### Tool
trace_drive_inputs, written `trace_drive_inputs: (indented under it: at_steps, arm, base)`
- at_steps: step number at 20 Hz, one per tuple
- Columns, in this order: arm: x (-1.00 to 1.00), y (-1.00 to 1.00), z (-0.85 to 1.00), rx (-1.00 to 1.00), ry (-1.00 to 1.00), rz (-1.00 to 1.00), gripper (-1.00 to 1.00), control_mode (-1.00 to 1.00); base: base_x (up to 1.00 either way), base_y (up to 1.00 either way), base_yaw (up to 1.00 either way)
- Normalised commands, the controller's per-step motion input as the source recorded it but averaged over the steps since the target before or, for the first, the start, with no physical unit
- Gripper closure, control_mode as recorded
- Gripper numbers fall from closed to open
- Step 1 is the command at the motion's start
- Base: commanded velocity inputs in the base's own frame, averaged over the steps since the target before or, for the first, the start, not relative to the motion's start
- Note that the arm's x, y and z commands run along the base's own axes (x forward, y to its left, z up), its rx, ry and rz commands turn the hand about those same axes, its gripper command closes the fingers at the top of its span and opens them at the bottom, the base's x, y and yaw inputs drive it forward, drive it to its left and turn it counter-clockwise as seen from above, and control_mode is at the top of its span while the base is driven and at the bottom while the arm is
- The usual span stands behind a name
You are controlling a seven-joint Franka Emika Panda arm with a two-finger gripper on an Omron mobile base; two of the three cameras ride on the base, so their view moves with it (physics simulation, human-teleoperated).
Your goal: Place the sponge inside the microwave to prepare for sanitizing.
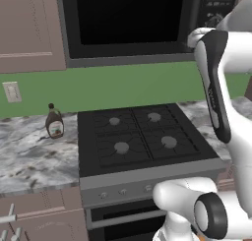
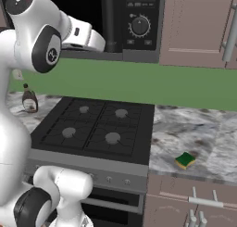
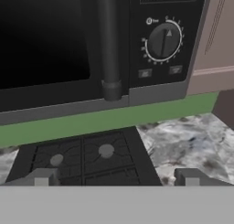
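Facing the microwave (image 3: 68, 45), door shut, pincer (image 3: 116, 178) spread wide and empty, handle (image 3: 109, 45) just ahead and above. Sponge (image 2: 185, 160) lies on the bench (image 2: 203, 129), well below, off to its right. Door-opening step, I judge; next needs fingers around that handle.

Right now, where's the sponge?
In the right base view, the sponge lies on the marble counter right of the stove, near the counter's front edge, green side up.
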Motion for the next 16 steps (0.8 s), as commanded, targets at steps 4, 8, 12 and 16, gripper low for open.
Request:
trace_drive_inputs:
  at_steps: [4, 8, 12, 16]
  arm:
    - [0.42, -0.07, 0.08, 0.00, 0.00, 0.00, -1.00, -1.00]
    - [0.35, -0.04, 0.07, 0.00, 0.01, 0.01, -1.00, -1.00]
    - [0.56, -0.01, 0.01, 0.00, 0.01, 0.02, -1.00, -1.00]
    - [0.54, -0.05, 0.00, 0.00, 0.00, 0.02, -1.00, -1.00]
  base:
    - [0.00, 0.00, 0.00]
    - [0.00, 0.00, 0.00]
    - [0.00, 0.00, 0.00]
    - [0.00, 0.00, 0.00]
